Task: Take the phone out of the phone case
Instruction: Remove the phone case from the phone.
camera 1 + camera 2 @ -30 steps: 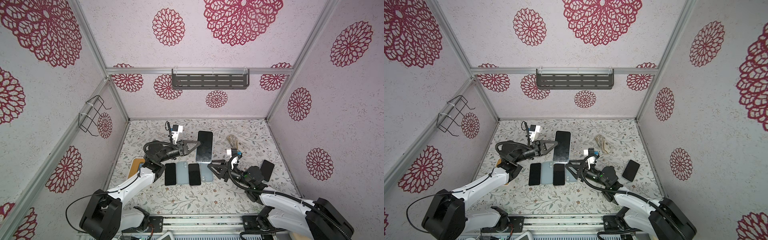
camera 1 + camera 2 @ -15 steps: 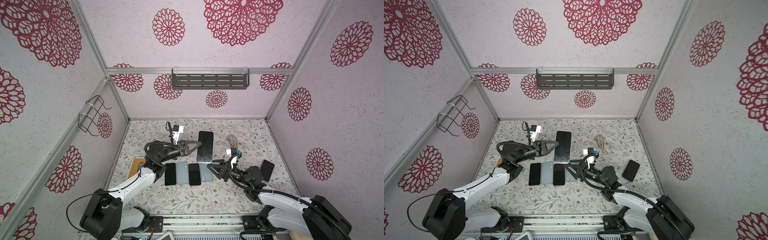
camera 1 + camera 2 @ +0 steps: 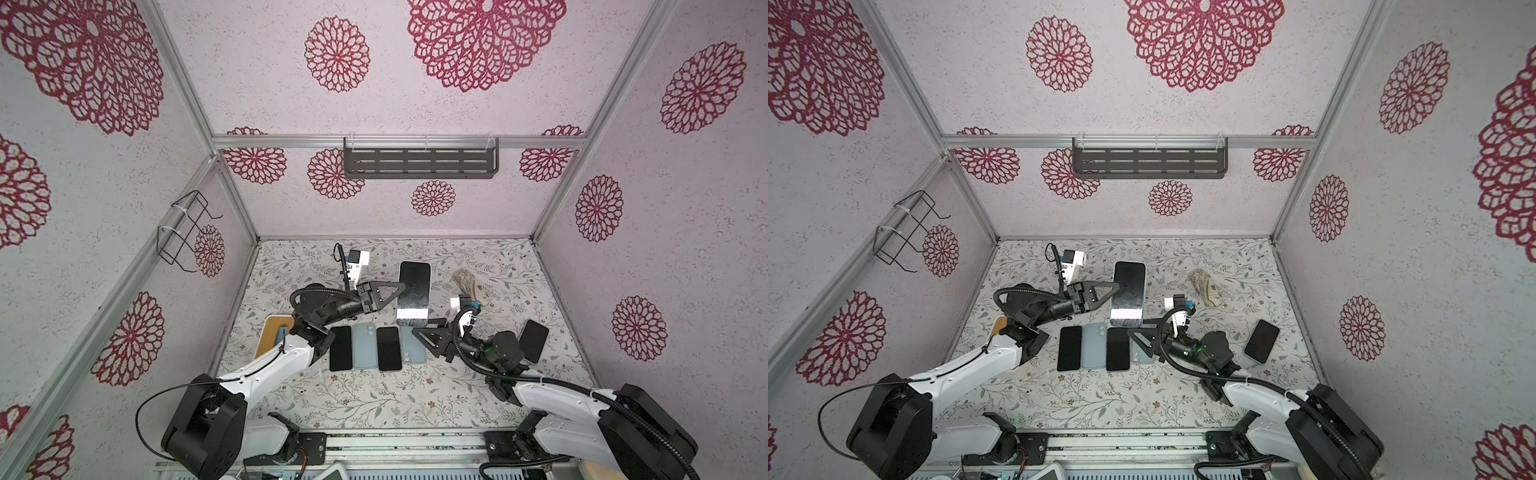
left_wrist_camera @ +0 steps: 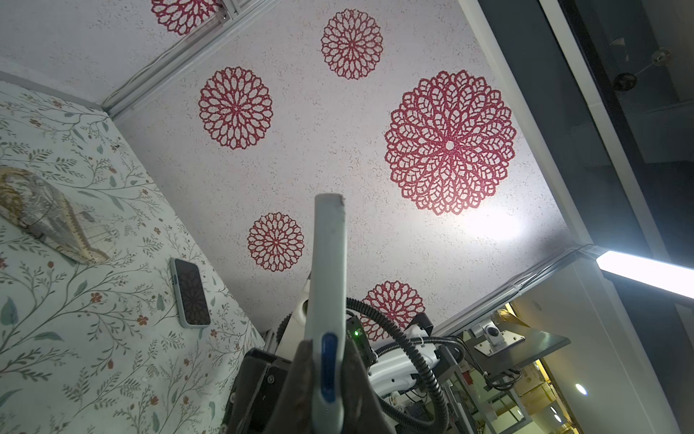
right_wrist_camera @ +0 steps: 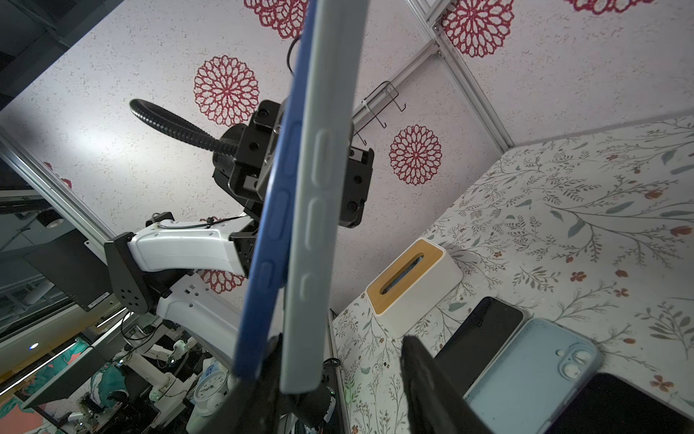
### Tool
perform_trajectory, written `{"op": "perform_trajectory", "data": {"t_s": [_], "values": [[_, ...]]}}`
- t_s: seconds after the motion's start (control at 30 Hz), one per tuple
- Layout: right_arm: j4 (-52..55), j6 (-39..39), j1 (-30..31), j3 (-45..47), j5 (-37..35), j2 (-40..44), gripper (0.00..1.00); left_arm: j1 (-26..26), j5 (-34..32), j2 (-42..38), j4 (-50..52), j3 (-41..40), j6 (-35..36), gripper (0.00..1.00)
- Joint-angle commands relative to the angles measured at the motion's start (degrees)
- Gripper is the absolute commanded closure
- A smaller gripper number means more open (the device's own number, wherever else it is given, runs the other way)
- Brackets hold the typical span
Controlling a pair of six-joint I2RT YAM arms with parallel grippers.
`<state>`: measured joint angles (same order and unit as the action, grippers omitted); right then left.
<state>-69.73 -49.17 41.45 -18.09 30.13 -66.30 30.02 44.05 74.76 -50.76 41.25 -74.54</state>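
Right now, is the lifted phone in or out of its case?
Partly out: in the right wrist view the blue phone splays from the pale case at one end, meeting it at the other.

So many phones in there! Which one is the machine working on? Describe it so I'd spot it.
On the flowered table, find the row of four phones and cases lying flat in the middle. Just beyond it, the cased phone is pinched at its edge by the left fingers. It alone is held off the table, dark screen upward.
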Motion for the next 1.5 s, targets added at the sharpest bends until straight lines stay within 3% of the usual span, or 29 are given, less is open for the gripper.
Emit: {"op": "perform_trajectory", "data": {"t_s": [0.0,0.2,0.4,0.7,0.73,0.83,0.93,0.97,1.17,1.47], "values": [[-4.4,-1.2,-1.0,-1.9,-3.0,-0.4,0.49,2.4,2.1,-0.2,-6.0,1.1,-1.7,1.0],[-8.3,-4.5,-3.6,-0.9,-2.0,-0.4,0.52,3.2,1.0,-1.1,-4.6,-0.9,-0.4,1.0],[-7.2,-5.2,-4.7,-0.8,-0.9,1.7,0.62,3.2,-1.2,-1.2,0.0,-2.7,2.1,1.0],[-9.5,-9.0,-4.7,1.5,0.0,2.4,0.97,3.2,-5.7,2.1,7.1,-2.5,6.0,1.0],[-8.7,-9.1,-4.7,1.7,-0.2,3.0,0.99,3.2,-6.6,2.4,9.3,-2.5,7.0,0.97],[-1.5,-7.5,-4.7,1.8,-1.6,5.3,1.0,3.4,-8.8,2.8,11.8,-3.1,8.9,0.62],[1.6,-7.1,-4.7,3.0,-2.7,7.1,1.0,4.0,-11.1,2.6,14.2,-2.9,11.3,0.36],[1.7,-7.4,-4.6,3.4,-3.0,7.4,1.0,4.3,-11.6,2.6,15.1,-2.5,12.2,0.32],[7.2,-7.9,-4.7,5.1,-5.0,8.9,1.0,5.4,-16.1,3.4,23.4,-0.4,17.8,0.13],[25.3,-5.7,-4.7,5.0,-11.6,13.9,1.0,9.1,-30.0,-3.8,39.6,1.7,30.7,0.06]]}}
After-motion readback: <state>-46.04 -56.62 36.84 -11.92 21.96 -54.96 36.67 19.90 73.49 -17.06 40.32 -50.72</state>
